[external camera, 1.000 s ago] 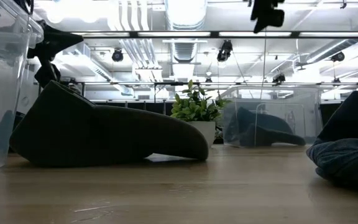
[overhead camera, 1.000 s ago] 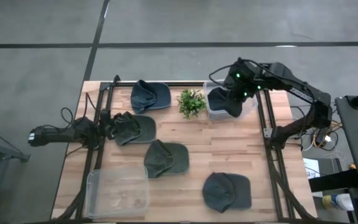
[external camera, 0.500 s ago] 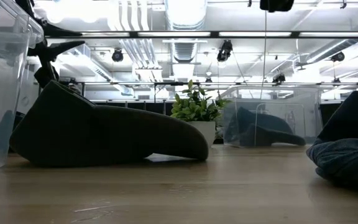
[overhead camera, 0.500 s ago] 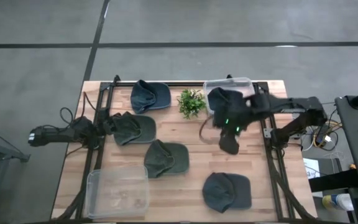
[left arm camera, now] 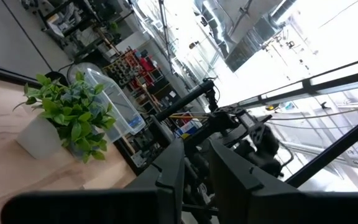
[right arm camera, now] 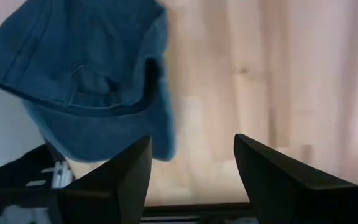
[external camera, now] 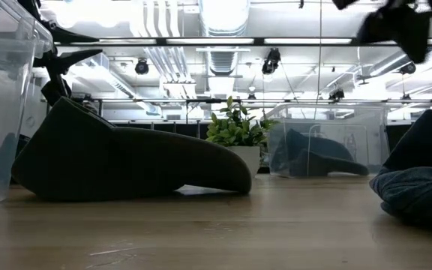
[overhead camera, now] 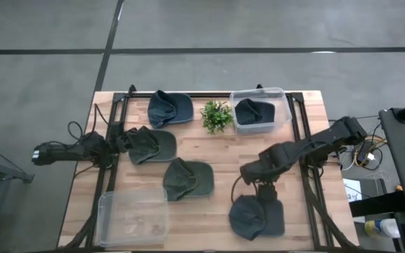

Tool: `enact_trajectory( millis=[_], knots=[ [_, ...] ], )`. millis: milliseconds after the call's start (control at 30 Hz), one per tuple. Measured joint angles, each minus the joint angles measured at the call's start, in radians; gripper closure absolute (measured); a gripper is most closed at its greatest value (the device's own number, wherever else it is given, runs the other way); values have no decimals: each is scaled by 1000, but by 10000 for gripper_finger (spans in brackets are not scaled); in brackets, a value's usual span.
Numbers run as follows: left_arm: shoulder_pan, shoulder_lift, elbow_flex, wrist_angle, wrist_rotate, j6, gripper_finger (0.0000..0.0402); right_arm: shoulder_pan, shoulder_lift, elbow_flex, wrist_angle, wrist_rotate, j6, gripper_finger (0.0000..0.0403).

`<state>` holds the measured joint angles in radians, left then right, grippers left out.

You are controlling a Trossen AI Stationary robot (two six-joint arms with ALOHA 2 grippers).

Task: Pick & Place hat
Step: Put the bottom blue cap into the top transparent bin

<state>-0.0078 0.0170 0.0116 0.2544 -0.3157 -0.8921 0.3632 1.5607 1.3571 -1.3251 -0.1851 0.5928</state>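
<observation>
Wooden table (overhead camera: 209, 151) across frame centre in high view. Empty clear bin (overhead camera: 133, 219) at lower left; second bin (overhead camera: 260, 110) at upper right, containing one dark hat (overhead camera: 252, 111). Four more hats on table: upper centre-left (overhead camera: 169, 108), centre-left (overhead camera: 151, 145), centre (overhead camera: 187, 178), lower right (overhead camera: 256, 216). Small plant (overhead camera: 216, 116) at upper centre, between bin and upper hat. Right gripper (overhead camera: 257, 188) directly above lower-right hat, fingers (right arm camera: 114, 180) spread apart, empty. Left gripper (overhead camera: 124, 139) at centre-left hat's edge; grip state cannot be told.
</observation>
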Motion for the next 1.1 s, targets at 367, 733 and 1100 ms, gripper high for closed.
enact_trajectory(
  millis=[367,733,1100],
  knots=[
    [0,0,0,0,0,11,333,64,-9,-211,259,-42,88,197],
    [0,0,0,-1,0,11,333,73,-9,-380,407,-111,121,211],
    [0,0,0,-1,0,11,333,73,-8,-430,471,-111,155,211]
  ],
)
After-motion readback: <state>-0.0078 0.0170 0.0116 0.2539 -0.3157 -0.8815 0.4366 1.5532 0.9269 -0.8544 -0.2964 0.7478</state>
